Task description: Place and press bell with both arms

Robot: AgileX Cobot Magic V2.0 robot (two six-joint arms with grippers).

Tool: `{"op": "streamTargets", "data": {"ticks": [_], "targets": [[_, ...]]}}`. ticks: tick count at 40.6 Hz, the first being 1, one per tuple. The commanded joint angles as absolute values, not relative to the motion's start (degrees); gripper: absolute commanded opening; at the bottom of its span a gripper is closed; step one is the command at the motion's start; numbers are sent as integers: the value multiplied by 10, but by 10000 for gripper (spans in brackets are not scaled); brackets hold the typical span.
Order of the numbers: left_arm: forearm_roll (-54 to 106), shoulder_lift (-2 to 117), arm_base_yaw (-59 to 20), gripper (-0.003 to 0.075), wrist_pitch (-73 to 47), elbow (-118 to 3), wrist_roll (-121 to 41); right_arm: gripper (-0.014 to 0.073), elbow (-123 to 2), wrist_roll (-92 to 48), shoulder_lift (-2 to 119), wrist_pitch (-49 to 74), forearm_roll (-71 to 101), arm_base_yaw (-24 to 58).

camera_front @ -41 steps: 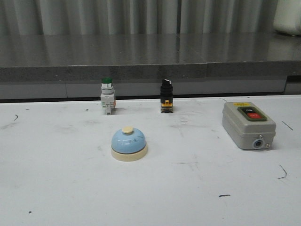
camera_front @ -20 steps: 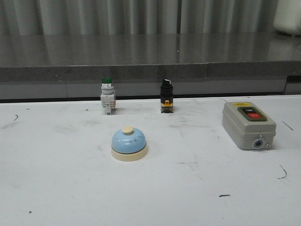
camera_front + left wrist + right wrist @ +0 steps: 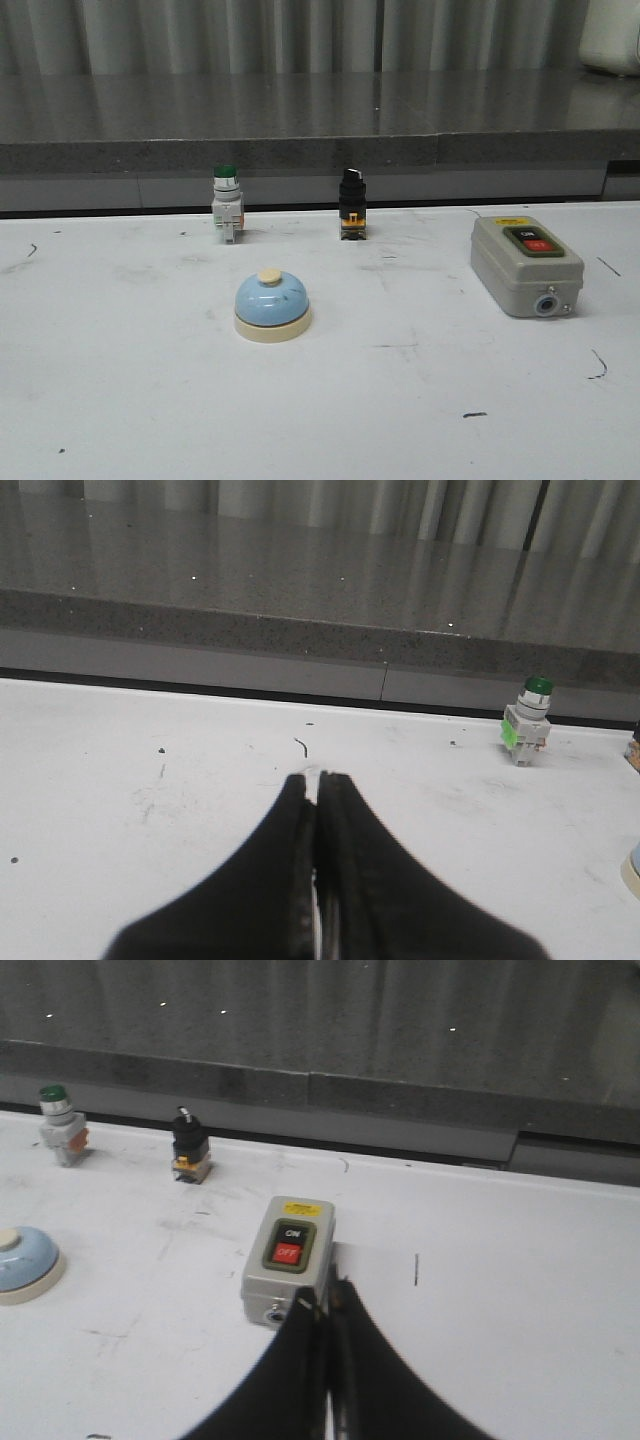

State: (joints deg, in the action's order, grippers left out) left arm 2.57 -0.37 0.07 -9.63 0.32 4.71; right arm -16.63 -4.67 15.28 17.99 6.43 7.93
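I see the bell (image 3: 272, 307) upright mid-bench, between my arms and slightly left of centre. Left gripper (image 3: 318, 810) and right gripper (image 3: 330, 1312) are both pinched closed, empty, hovering well short of it.

A white worktop (image 3: 130, 400) is filling the lower half of the front view, its surface carrying small dark scuffs and pen-like marks, with one short black dash lying toward 5 o'clock. Behind it, a dark speckled stone ledge (image 3: 300, 152) is running across the full width, its polished top reflecting pale vertical streaks. Grey pleated curtains (image 3: 230, 35) are hanging at 12 o'clock behind the ledge. A pale, rounded object (image 3: 612, 35) is sitting at 2 o'clock, cut off by the edge. Soft, even light is falling over everything, casting faint shadows.
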Motion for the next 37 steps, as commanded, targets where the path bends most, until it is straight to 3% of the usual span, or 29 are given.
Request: {"op": "streamTargets", "data": {"ticks": [1, 16, 37], "targets": [[25, -13, 1, -20, -46, 16, 53, -69, -150, -54, 121, 112, 58, 49], [25, -13, 1, -20, -46, 16, 53, -69, 15, -53, -15, 65, 58, 0], [25, -12, 1, -20, -46, 16, 53, -69, 12, -53, -15, 112, 58, 0]]}}
